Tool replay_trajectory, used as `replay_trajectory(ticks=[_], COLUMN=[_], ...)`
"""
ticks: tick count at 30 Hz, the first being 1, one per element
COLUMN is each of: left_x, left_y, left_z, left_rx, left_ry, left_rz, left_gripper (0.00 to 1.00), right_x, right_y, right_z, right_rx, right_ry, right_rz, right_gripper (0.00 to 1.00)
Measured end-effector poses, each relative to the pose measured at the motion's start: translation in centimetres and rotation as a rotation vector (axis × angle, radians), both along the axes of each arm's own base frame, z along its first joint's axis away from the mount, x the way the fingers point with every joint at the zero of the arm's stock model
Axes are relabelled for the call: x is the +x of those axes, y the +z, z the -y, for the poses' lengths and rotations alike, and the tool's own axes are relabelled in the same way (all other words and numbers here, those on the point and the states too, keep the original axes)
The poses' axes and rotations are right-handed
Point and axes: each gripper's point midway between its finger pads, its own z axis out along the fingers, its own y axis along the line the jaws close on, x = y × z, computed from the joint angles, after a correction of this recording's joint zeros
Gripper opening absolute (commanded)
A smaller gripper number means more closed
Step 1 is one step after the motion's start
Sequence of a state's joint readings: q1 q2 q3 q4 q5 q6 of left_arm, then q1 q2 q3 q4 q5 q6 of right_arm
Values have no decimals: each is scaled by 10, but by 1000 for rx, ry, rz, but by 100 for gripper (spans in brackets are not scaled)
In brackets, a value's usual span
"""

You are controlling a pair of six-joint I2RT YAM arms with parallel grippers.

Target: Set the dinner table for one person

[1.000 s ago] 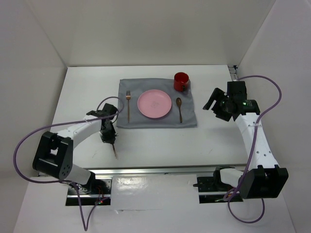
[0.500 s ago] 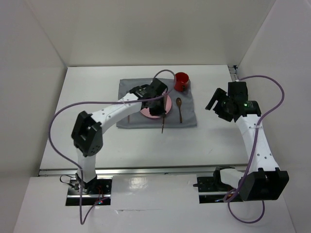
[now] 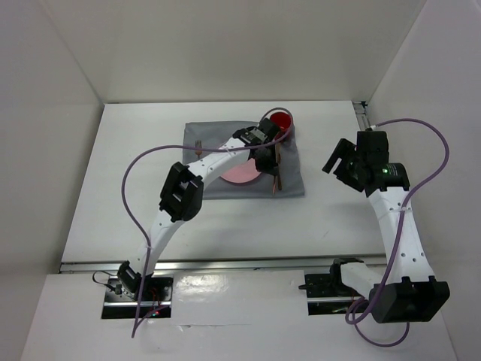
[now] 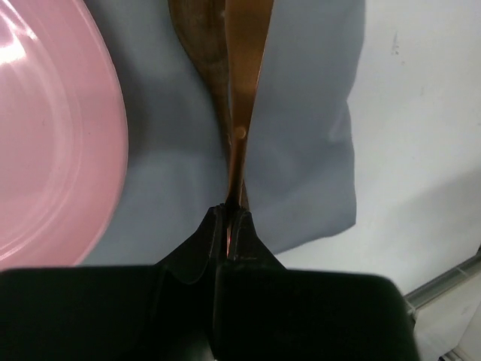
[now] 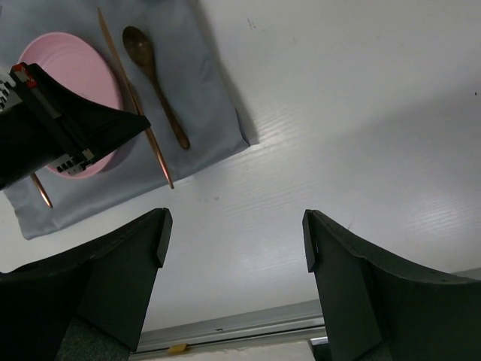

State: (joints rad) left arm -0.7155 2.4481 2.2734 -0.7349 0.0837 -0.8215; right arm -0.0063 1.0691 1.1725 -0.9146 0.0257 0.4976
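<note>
My left pincer [image 4: 229, 214] is clamped on a thin copper knife [image 4: 246, 68]. The knife runs straight out ahead of my fingertips, flat side up over the grey cloth [image 4: 301, 135], between the pink plate [image 4: 52, 135] and the brown spoon [image 4: 197, 45]. Whether it touches the cloth I cannot tell. All this sits toward the far edge of the dinner table [image 4: 421, 113], about midway between its left and right edges. The knife looks light, stiff and slick, likely to twist in a narrow grip, so its flat sides are the place to pinch. My right pincer [image 5: 234, 233] hangs spread wide and empty near the right edge.
</note>
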Motion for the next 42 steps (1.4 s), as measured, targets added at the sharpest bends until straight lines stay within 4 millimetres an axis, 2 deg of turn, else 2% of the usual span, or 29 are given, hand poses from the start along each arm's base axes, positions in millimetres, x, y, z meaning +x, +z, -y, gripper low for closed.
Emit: replay_trajectory(ticks=[6, 17, 21, 22, 23, 27, 31, 34, 36, 39, 42], left_x=[4, 22, 23, 23, 23, 24, 24, 23, 20, 8, -14], left_y=[-17, -25, -34, -34, -34, -32, -29, -21, -7, 30, 87], left_z=[-1, -2, -3, -2, -1, 1, 3, 3, 4, 10, 8], left_rx=[12, -19, -20, -22, -25, -37, -39, -37, -42, -65, -99], left_ry=[30, 67, 66, 63, 61, 54, 43, 24, 0, -46, -106], left_rz=[-25, -19, -35, -35, -35, -25, -13, 8, 33, 85, 163], left_gripper=[0, 0, 17, 21, 31, 48, 48, 48, 48, 48, 48], right_x=[-6, -11, -13, -14, -14, -18, -19, -20, -20, -20, -19], right_y=[-3, -4, -2, -2, -2, -3, -4, -4, -3, -1, 0], right_z=[5, 7, 8, 8, 8, 8, 8, 8, 8, 8, 8], right_rx=[-24, -41, -43, -43, -43, -45, -46, -46, -46, -43, -36], right_ry=[-10, -10, -11, -11, -12, -14, -14, -14, -15, -18, -28], right_rz=[-27, -41, -35, -34, -34, -47, -52, -53, -52, -48, -43], right_gripper=[83, 83, 83, 83, 83, 83, 83, 83, 84, 90, 98])
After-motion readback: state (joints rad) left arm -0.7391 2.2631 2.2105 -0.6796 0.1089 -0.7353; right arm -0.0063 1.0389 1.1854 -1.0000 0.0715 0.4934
